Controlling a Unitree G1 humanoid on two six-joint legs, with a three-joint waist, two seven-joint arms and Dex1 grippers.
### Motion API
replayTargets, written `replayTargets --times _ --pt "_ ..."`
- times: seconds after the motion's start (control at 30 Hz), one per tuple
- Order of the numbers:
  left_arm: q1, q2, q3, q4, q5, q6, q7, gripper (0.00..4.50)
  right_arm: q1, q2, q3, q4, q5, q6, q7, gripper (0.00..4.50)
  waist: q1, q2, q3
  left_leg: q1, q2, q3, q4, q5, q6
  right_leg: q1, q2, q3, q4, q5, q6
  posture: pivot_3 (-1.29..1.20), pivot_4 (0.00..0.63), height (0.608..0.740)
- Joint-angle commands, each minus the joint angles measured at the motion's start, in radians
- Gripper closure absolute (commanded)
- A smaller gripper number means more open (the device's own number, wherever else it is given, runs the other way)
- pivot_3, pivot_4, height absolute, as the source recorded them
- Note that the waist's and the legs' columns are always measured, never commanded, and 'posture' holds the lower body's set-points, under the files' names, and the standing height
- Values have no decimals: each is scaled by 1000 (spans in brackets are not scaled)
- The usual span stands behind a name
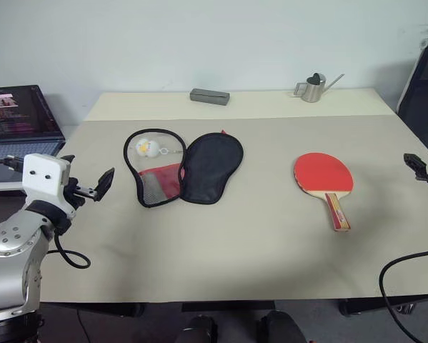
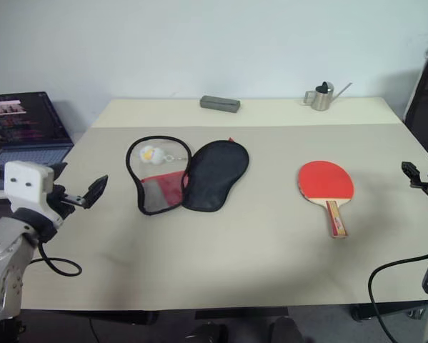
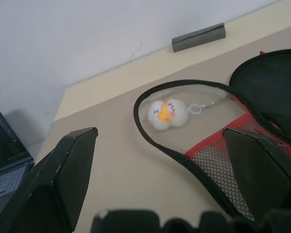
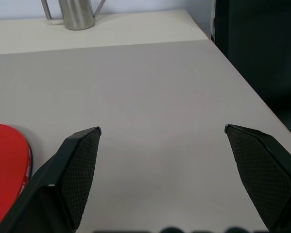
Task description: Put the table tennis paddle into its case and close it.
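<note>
Toward the desk's (image 1: 221, 243) right edge lies the table tennis paddle (image 1: 324, 174), stiff and light, best pinched at its wooden handle. The soft, floppy case (image 1: 181, 168) lies unzipped nearer the left edge. Left hand (image 1: 87, 183) and right hand (image 4: 162, 160) both gape wide, empty.

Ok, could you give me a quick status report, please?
Both pincers open, empty: left, right. Paddle lies on table, untouched. Case unzipped, lying open. Nothing between them.

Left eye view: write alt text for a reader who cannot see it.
A red table tennis paddle lies right of an unzipped case on a beige table. Both open grippers, left and right, hover at the table's sides, holding nothing.
</note>
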Motion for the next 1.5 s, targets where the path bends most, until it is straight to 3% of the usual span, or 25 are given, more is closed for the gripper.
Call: replayTargets --times 0.03,0.8,1.5 --pt "-21 14 7 13 20 -31 -2 0 -9 -26 -7 -19 -6 -9 11 19 0 0 0 0 0 0 0 0 0 0 0 0 0 0 0 0 150 740" --pt "-144 58 40 314 -16 -201 -166 0 2 81 -1 -186 58 45 320 19 6 0 0 1 7 4 0 -1 -2 0 7 0 -3 2 -2 0 150 740" --pt "-158 156 48 321 -153 -72 -401 0 150 56 92 -596 132 284 596 19 13 0 0 0 10 5 0 -2 -4 -4 9 2 -2 3 -3 0 150 740"
